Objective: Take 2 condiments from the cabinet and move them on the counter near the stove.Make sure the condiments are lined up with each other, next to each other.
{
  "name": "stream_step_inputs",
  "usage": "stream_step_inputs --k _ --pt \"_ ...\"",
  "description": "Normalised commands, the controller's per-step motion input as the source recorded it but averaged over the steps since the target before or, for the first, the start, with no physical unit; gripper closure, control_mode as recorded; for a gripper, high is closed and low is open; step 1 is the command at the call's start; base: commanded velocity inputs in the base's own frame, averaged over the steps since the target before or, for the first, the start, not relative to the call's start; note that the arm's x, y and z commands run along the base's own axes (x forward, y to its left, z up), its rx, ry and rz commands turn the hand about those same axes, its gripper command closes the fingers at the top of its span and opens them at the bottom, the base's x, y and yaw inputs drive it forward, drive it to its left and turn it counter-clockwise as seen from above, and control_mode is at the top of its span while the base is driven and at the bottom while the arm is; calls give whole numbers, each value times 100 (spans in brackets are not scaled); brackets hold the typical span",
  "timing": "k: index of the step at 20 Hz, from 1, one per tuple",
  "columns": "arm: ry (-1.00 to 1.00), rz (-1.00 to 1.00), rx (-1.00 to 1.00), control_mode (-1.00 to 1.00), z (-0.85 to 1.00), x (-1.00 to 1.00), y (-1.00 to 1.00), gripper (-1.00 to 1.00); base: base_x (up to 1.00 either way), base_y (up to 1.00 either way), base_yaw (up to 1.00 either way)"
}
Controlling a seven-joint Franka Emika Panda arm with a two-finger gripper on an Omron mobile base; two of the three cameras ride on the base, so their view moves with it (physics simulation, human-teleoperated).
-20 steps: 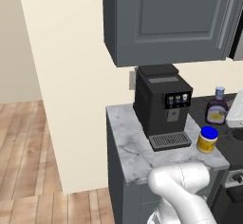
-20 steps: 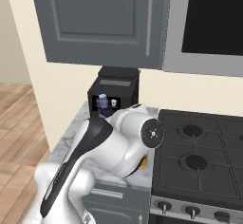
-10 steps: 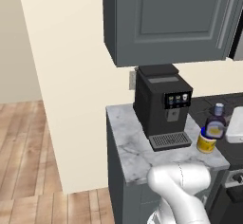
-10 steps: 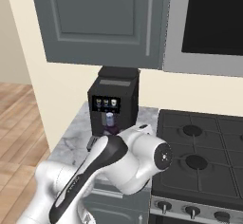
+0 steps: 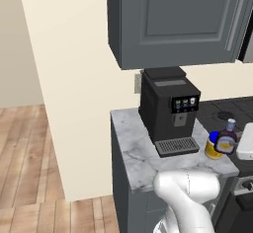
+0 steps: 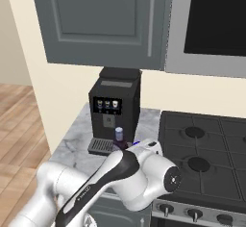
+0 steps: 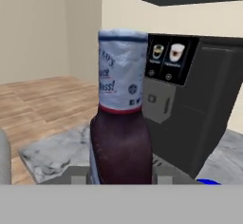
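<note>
- The dark brown bottle (image 5: 227, 140) is the thing to watch: in the left base view it's upright at the stove-side end of the counter (image 5: 132, 150), and whether its base touches the marble I can't tell.
- The hand view has that bottle (image 7: 120, 123) dead centre and very close, dark body below and a white printed wrap round the narrow neck.
- Your gripper (image 7: 121, 178) has its jaws drawn in tight on the bottle, so it's holding it low on the body. The fingertips themselves are mostly hidden behind the glass.
- The yellow jar (image 5: 213, 147) with the blue lid is standing on the counter, touching or just beside the bottle at its 9 o'clock in the left base view. A sliver of blue lid (image 7: 207, 182) also peeks in at 4 o'clock of the bottle in the hand view.
- From the right base view you only get the bottle's cap and neck (image 6: 119, 135) poking up behind the arm.
- The coffee machine (image 5: 168, 109) sits at 10 o'clock of the pair, near them, with its drip tray facing out.
- The stove (image 6: 207, 156) starts right past the counter's end, at 3 o'clock of the bottle in the right base view.
- The cabinet (image 5: 174, 22) hangs overhead at 12 o'clock, door closed.
</note>
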Motion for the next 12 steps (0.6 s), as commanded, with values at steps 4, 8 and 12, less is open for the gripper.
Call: stream_step_inputs --k 4,8,12 --pt "0 0 0 -100 -29 0 -29 100 0 0 0" --pt "0 0 0 -100 -28 0 -30 100 0 0 0" --pt "0 0 0 -100 -24 2 -26 100 0 0 0"
